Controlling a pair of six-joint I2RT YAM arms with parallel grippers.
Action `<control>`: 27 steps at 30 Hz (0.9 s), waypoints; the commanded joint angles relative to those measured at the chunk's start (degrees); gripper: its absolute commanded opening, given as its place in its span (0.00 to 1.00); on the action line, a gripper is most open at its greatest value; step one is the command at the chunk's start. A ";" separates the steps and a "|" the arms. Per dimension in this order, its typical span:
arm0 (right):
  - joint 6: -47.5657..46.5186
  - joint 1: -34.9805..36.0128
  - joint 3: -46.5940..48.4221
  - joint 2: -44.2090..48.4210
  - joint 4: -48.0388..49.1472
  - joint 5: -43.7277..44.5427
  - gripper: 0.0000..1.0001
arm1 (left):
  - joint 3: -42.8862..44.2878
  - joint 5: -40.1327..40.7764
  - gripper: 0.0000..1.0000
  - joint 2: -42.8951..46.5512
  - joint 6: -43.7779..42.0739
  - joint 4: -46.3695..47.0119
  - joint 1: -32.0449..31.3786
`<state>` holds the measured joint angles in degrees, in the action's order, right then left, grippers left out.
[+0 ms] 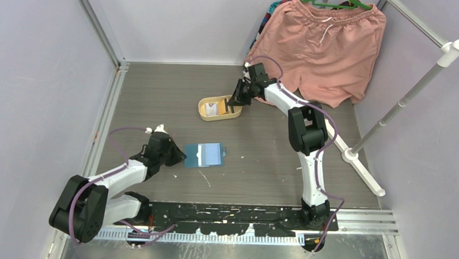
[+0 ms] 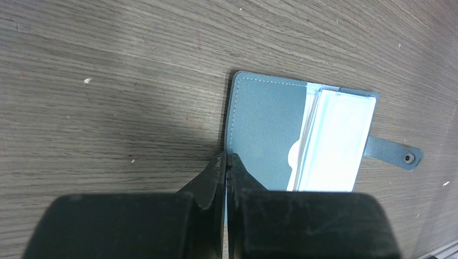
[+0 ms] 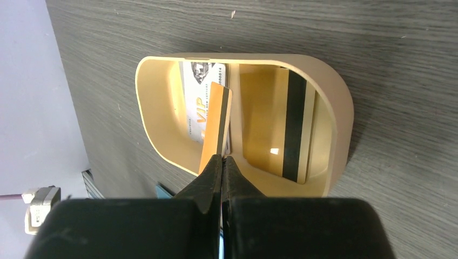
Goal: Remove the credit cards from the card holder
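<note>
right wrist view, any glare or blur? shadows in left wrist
Right wrist: small glint on the gold card in the tray; the orange card in the right gripper is sharp. Left wrist: a soft shadow lies on the table left of the card holder, by the left gripper; the holder's clear sleeves look washed out.

Bright, even overhead light, soft shadows, small glare on gold credit card [image 3: 264, 124].

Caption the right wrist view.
Right gripper pinches an orange card over the yellow tray, where a white VIP card and a gold card lie.
</note>
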<state>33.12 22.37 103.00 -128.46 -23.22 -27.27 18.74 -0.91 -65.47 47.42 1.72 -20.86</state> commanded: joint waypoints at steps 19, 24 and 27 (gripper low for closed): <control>1.27 -2.86 2.39 -1.52 4.32 -3.74 0.01 | 1.20 1.17 0.00 -2.67 -1.36 -2.01 0.21; 2.00 -2.87 2.21 -1.85 5.22 -4.98 0.01 | 1.34 1.17 0.00 -3.03 -1.36 -2.01 0.21; 2.53 -2.86 1.90 -1.87 5.90 -5.42 0.01 | 1.38 1.17 0.00 -3.38 -1.36 -2.04 0.21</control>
<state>34.61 19.42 103.02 -130.34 -20.45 -30.61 19.88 -1.10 -67.31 47.40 2.07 -20.86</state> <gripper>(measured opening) 0.035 0.007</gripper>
